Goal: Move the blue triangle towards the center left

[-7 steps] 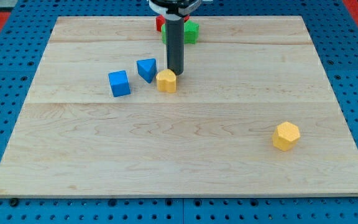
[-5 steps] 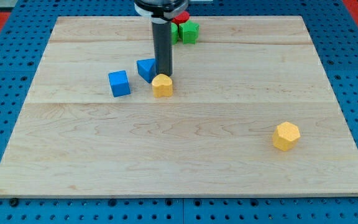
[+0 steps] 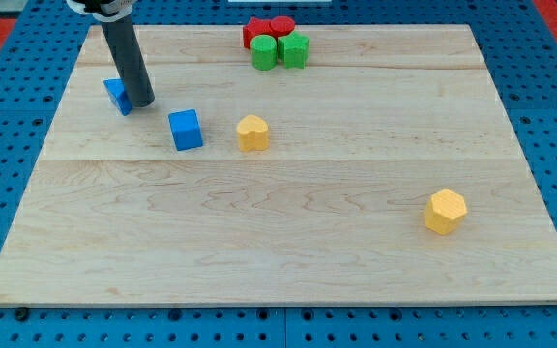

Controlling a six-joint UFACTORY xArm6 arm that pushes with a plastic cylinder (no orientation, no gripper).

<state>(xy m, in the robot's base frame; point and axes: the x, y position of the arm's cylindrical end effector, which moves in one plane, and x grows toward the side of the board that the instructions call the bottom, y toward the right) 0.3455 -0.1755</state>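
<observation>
On the wooden board lay two blue blocks, two yellow, two red and two green. Far left, the blue triangle sat touching my tip, which pressed its right side; the rod pointed straight down, with no pincer. Rightward came the blue cube, a yellow block, the far red and green cluster, and a yellow hexagon near right.

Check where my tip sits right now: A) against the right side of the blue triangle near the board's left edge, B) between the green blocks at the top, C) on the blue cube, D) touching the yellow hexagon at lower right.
A: my tip is at the right side of the blue triangle, near the board's left edge.
</observation>
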